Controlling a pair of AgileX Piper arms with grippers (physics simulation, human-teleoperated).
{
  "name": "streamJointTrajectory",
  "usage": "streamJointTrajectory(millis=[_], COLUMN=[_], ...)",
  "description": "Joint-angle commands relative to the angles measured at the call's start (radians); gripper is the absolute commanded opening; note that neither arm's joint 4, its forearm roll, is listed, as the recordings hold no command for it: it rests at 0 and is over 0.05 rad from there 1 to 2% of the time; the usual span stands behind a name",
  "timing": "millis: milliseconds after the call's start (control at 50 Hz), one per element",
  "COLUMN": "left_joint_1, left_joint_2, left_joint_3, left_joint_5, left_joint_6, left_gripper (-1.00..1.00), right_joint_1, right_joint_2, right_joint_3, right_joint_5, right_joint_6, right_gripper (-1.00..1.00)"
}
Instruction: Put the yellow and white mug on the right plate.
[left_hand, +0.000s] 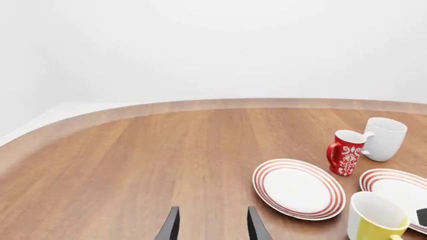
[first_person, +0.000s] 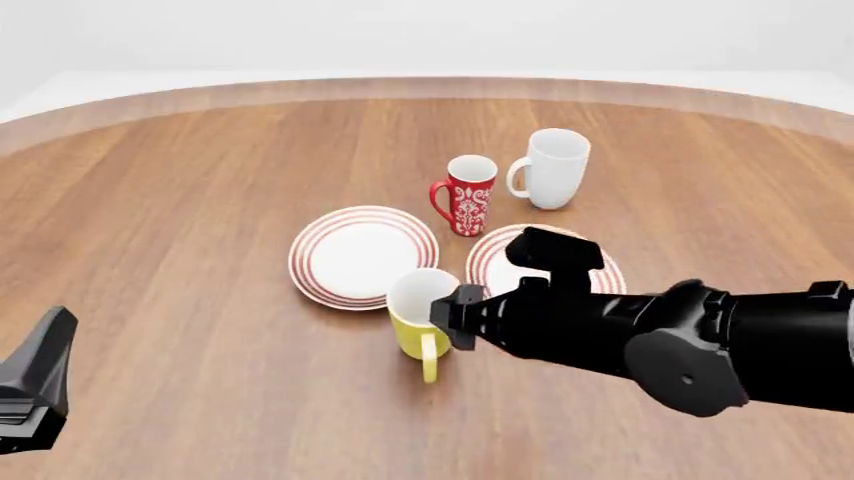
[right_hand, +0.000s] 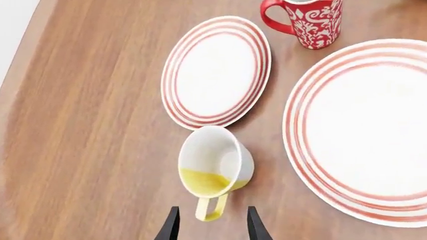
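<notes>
The right gripper (right_hand: 208, 226) is seen with its two dark fingers spread, nothing held between them, poised over the wooden table (first_person: 174, 200). Just ahead of its fingertips, the loop handle of the short mug with a yellow outside and white inside (right_hand: 215, 169) points back toward the jaws; whether the handle is touched cannot be told. The mug is shown upright on the bare wood, its wide white mouth open upward, yellow visible on the lower wall and the handle, and it stands just off the rims of both plates, on neither. Beyond it and to the left of the right gripper, a round white plate ringed with red stripes (right_hand: 217, 70) lies flat; to the right, a second red-striped white plate (right_hand: 363, 130) lies beside the mug, partly hidden by the arm in the front view. Farther on, a red mug with white pattern (first_person: 469, 195) stands behind the plates, and a tall all-white mug (first_person: 551, 167) stands just beyond it. The left gripper (left_hand: 211, 227) is held well apart from all of these, near the table's near-left side, its fingers spread and empty.
</notes>
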Motion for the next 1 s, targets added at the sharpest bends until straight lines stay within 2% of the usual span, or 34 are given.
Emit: streamJointTrajectory(millis=[20, 500, 1000], left_joint_1=[0.0, 0.0, 0.0], left_joint_2=[0.0, 0.0, 0.0], left_joint_3=[0.0, 0.0, 0.0], left_joint_5=[0.0, 0.0, 0.0], left_joint_6=[0.0, 0.0, 0.0], left_gripper=[1.0, 1.0, 1.0], right_joint_1=[0.007, 0.047, 0.07], right_joint_2=[0.062, 0.196, 0.255], right_joint_3=[0.013, 0.027, 0.034], right_joint_5=[-0.074, -0.198, -0.26], right_joint_6=[0.018, 0.067, 0.094], right_gripper=[1.0, 1.0, 1.0])
